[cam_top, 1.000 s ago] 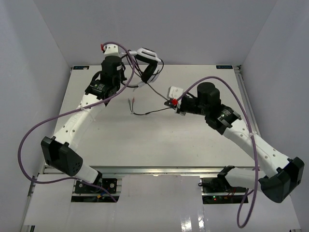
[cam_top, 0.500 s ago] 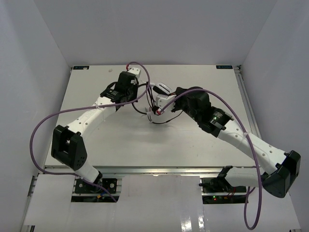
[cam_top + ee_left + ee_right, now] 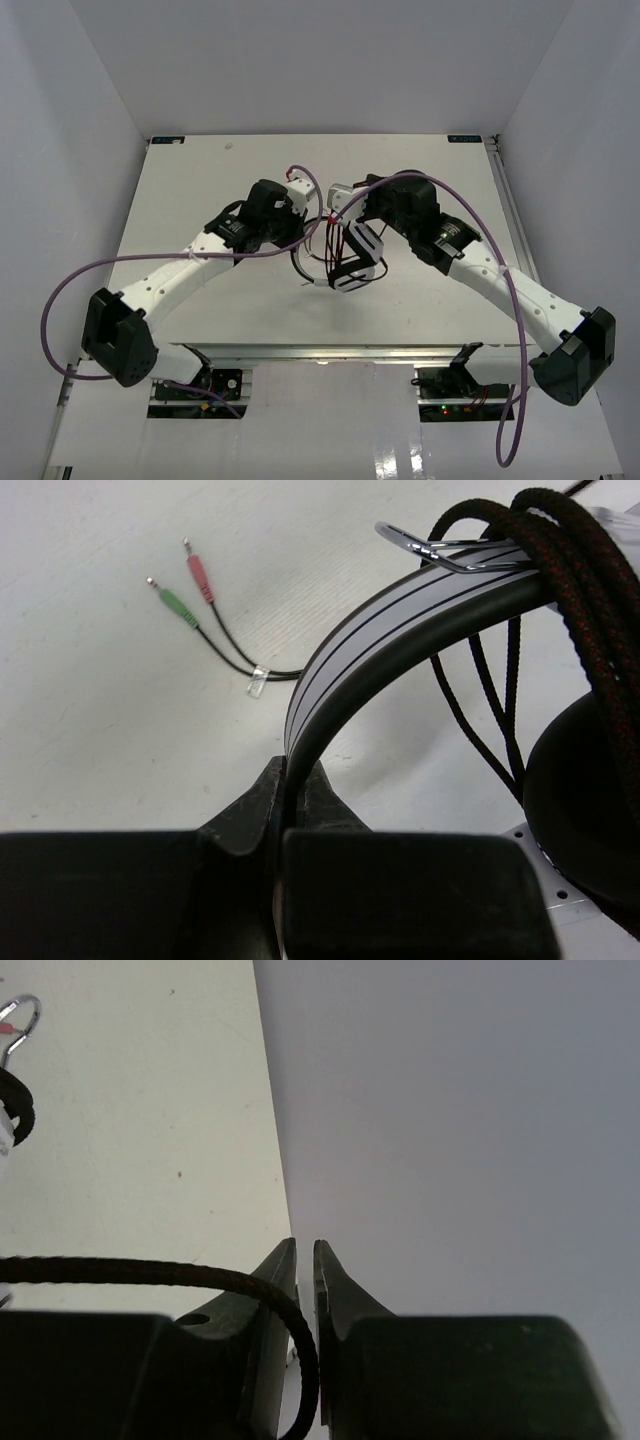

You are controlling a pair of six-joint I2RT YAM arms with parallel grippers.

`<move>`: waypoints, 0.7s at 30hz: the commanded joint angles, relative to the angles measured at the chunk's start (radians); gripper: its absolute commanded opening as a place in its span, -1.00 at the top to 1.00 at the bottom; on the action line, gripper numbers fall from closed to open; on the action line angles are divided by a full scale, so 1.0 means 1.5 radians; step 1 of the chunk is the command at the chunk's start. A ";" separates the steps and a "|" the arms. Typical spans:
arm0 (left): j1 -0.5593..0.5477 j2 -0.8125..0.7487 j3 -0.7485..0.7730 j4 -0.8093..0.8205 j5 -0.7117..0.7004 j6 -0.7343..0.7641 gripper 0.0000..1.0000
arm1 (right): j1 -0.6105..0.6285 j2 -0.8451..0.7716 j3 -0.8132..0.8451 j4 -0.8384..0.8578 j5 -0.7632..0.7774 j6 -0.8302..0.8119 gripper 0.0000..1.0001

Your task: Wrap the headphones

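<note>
The headphones hang over the middle of the table, between the two grippers. My left gripper is shut on the white, black-striped headband. The thin black cable is looped several times round the headband near a black earcup. Its red plug and green plug lie on the table. My right gripper is opening round a strand of the cable, which runs down between its fingers. In the top view the left gripper and right gripper are close together.
Thick purple robot cables arc beside both arms. The white table is bounded by grey walls on the left, back and right. The table edge meets a wall in the right wrist view.
The left gripper has moved from the back of the table toward its middle and drawn closer to the right one. The headphones came with it and have turned over. The loose cable is now looped round the headband.
</note>
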 commanded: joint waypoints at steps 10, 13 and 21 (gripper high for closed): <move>-0.032 -0.183 0.021 0.063 0.206 -0.054 1.00 | -0.141 0.031 0.059 0.002 -0.380 0.278 0.63; -0.031 -0.195 0.051 0.062 0.207 -0.067 1.00 | -0.192 0.054 0.061 0.005 -0.537 0.366 0.61; -0.032 -0.149 0.246 0.014 0.183 -0.102 1.00 | -0.243 0.089 0.004 0.168 -0.806 0.598 0.39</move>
